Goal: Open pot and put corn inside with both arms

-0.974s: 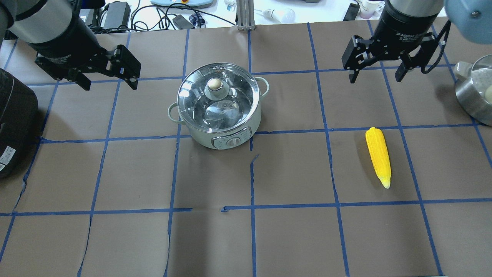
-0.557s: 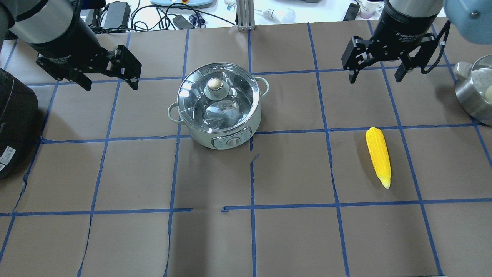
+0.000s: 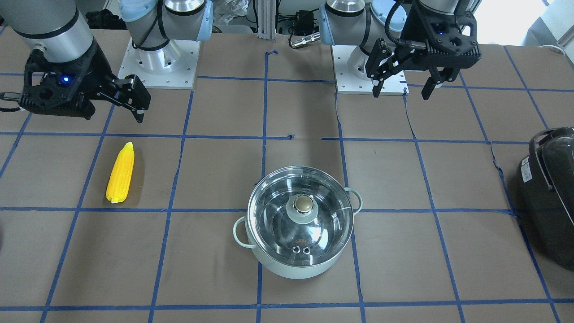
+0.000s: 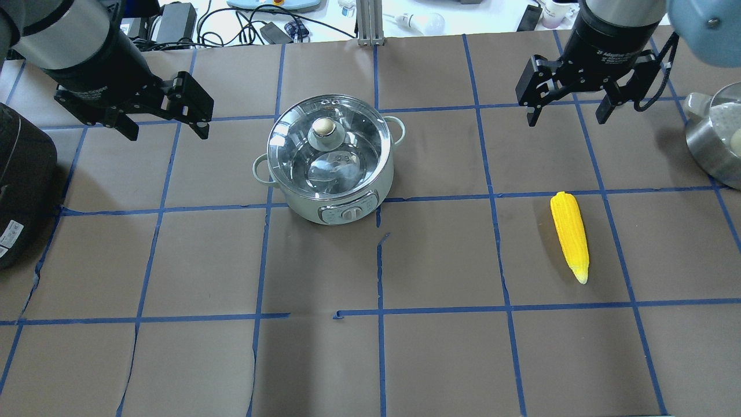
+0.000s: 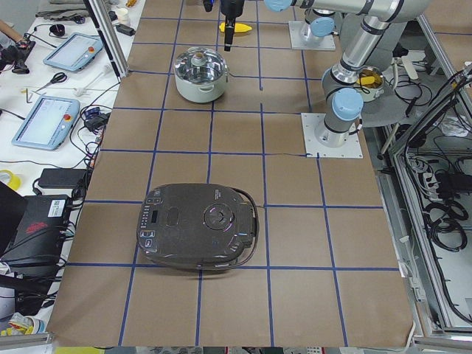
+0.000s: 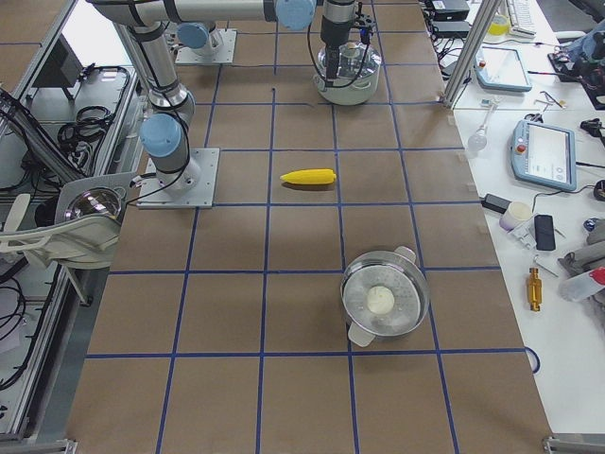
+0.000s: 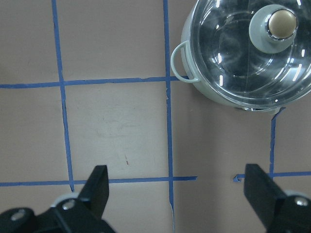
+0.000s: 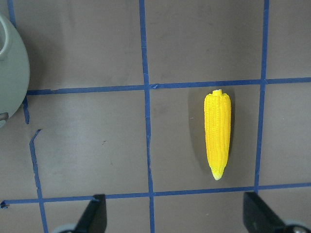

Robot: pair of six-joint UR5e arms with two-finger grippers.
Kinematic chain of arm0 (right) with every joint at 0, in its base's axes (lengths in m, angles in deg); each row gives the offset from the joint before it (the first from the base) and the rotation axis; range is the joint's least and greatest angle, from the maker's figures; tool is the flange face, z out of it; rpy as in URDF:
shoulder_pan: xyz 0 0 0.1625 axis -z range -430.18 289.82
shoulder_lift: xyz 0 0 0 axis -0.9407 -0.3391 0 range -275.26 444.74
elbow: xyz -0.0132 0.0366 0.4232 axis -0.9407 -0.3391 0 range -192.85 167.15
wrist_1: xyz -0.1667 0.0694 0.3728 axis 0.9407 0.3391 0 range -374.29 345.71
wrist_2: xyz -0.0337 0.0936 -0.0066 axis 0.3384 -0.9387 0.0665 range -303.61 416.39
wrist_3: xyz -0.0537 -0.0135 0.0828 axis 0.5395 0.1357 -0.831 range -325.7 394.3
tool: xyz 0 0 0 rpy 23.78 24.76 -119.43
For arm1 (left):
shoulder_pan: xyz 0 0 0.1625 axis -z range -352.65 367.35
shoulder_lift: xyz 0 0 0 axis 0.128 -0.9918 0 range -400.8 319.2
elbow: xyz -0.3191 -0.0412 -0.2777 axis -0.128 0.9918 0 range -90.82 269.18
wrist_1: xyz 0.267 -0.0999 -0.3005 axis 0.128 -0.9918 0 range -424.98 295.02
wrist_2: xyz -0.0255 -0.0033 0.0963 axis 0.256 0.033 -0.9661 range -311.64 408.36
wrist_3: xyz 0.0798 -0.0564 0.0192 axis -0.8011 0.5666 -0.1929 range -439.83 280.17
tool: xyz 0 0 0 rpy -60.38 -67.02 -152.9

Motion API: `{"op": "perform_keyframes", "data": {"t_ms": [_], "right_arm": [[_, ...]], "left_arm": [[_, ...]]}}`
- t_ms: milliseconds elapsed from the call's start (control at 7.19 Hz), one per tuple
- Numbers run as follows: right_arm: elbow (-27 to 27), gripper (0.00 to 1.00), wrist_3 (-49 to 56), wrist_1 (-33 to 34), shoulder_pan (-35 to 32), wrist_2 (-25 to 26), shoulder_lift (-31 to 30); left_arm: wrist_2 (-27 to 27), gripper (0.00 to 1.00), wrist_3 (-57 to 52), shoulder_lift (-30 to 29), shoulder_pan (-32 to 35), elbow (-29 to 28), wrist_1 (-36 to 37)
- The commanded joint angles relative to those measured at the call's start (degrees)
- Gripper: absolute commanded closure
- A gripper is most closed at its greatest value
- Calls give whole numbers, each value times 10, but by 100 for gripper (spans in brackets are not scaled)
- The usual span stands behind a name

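The pale mint-green pot stands left of the table's middle with its glass lid on and the brass knob on top. It also shows in the front view and the left wrist view. The yellow corn lies flat on the right, also in the front view and the right wrist view. My left gripper is open and empty, in the air left of the pot. My right gripper is open and empty, above and behind the corn.
A large black appliance sits at the table's left edge. A steel pot holding something white stands at the right edge. Blue tape lines grid the brown table cover. Cables and devices lie beyond the far edge.
My left gripper has shifted very slightly toward the table's near side. The right gripper, the pot and the corn have not visibly moved.
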Motion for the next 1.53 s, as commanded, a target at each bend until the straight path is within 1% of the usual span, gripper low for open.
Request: {"op": "perform_keyframes", "data": {"t_ms": [0, 1391], "right_arm": [[0, 0, -1, -1, 0, 2, 1], [2, 0, -8, -2, -2, -1, 1]], "left_arm": [[-2, 0, 4, -1, 2, -2, -8], [4, 0, 39, -11, -1, -4, -3]]}}
